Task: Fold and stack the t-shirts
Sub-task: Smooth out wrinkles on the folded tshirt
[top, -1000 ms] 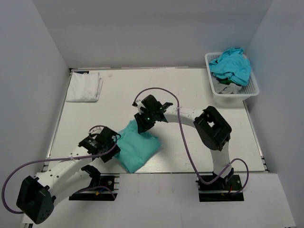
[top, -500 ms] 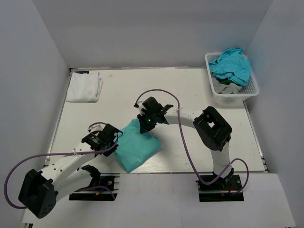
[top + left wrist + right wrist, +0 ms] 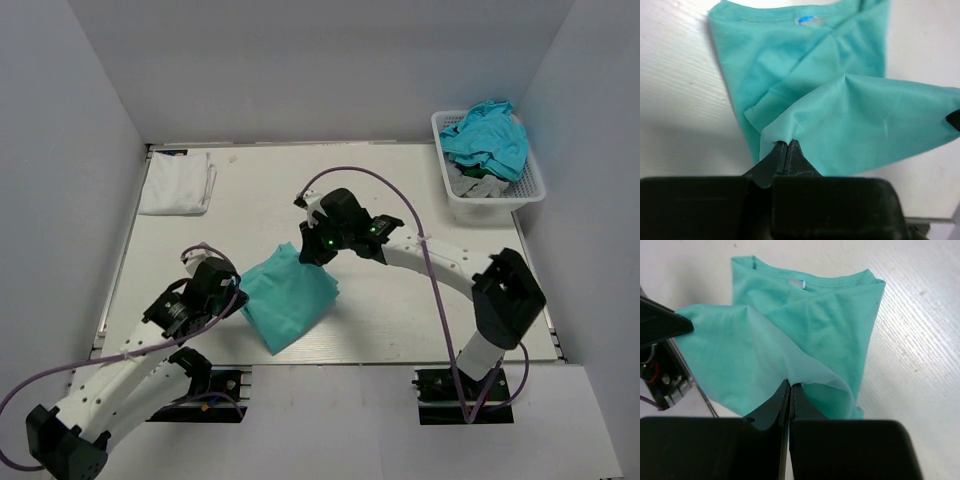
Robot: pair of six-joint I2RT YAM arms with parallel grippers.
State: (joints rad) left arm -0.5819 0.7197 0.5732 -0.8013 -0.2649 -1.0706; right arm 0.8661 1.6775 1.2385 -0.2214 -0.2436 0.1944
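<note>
Your left pincer is clamped shut on a corner of the mint green cloth t-shirt. Your right pincer is pinched on another fold, and the fabric is lifted between them. The shirt sits lower centre, its bottom tip close to the near edge of the white worktop. There's bare surface to the right and above. A folded white t-shirt lies upper left. The white lattice basket, upper right, holds a turquoise-blue t-shirt.

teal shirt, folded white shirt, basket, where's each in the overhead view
teal shirt (image 3: 290, 300), top external view, middle of the cloth
folded white shirt (image 3: 177, 182), top external view, centre of the top layer
basket (image 3: 497, 199), top external view, near wall
</note>
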